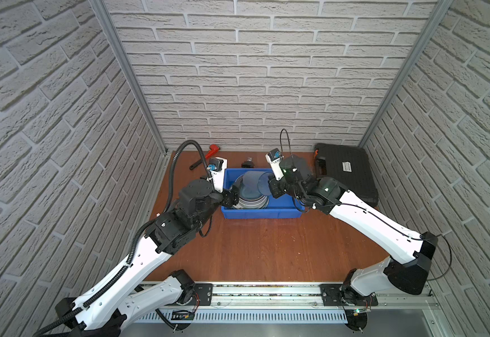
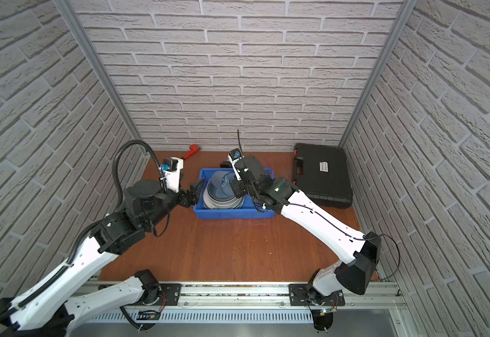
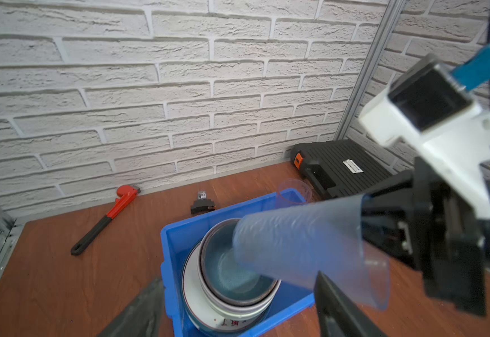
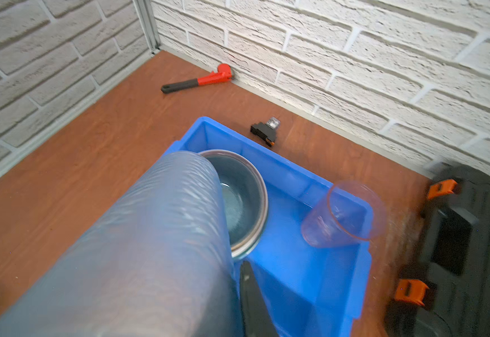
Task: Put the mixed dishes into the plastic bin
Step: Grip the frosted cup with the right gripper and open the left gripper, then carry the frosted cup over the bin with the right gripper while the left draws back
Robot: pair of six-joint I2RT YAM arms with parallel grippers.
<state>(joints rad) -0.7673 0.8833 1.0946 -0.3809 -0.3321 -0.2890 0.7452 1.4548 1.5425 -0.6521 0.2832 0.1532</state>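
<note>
Left wrist view: left gripper (image 3: 238, 277) spread wide, holding nothing, at the left rim of the plastic bin (image 3: 172, 256)
Right gripper (image 1: 273, 189): pinched on the rim of the blue tumbler (image 3: 296, 242)
Blue tumbler: lay tilted, its base over the stacked dishes (image 3: 208, 303)
Stacked dishes: sat in the bin's left half
Pink tumbler (image 4: 343, 216): stood upright in the bin's far right corner
Plastic bin: stood on the surface (image 1: 267, 248), far centre

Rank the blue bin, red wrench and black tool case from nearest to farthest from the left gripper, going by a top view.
From the left gripper, in a top view:
1. blue bin: its left end is right at the fingertips.
2. red wrench: behind the gripper, by the back wall.
3. black tool case: back right corner, beyond the bin.
</note>
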